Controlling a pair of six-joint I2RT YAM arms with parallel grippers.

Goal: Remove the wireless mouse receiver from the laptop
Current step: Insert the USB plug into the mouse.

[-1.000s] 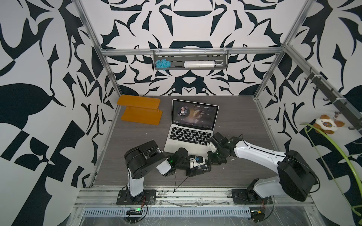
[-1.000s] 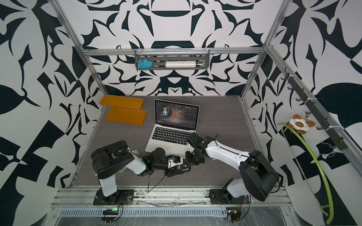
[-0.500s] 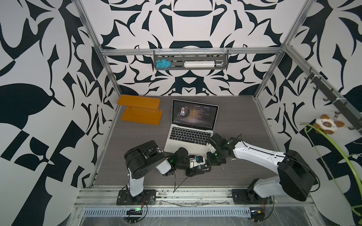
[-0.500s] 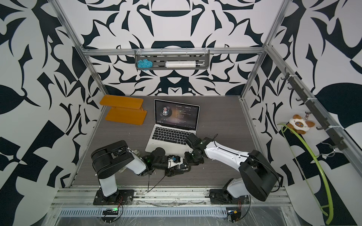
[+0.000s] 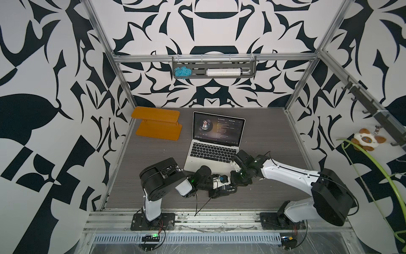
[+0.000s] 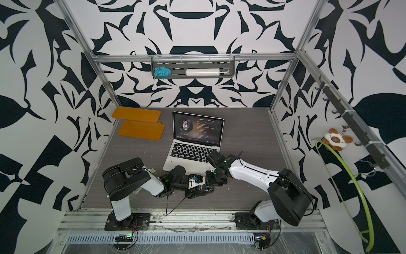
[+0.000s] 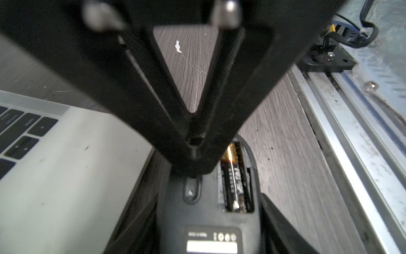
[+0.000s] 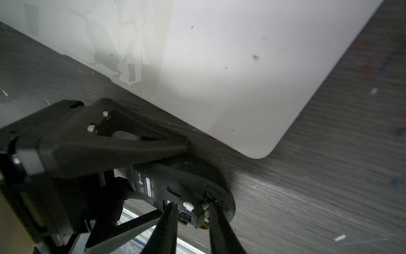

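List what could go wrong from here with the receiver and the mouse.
1. The right gripper has its jaws apart around a small dark piece, likely the receiver, at the upturned mouse. If the piece is not seated, it may fall out.
2. The left gripper holds the mouse close to the laptop near its front corner. A slip could knock it.
3. The battery lies uncovered and might pop loose.

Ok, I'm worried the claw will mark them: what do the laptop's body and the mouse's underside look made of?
The laptop body: matte silver metal, likely aluminium, by its even pale sheen and crisp rounded corner. The mouse underside: dark grey moulded plastic, probably, satin, with recessed battery bay and printed label.
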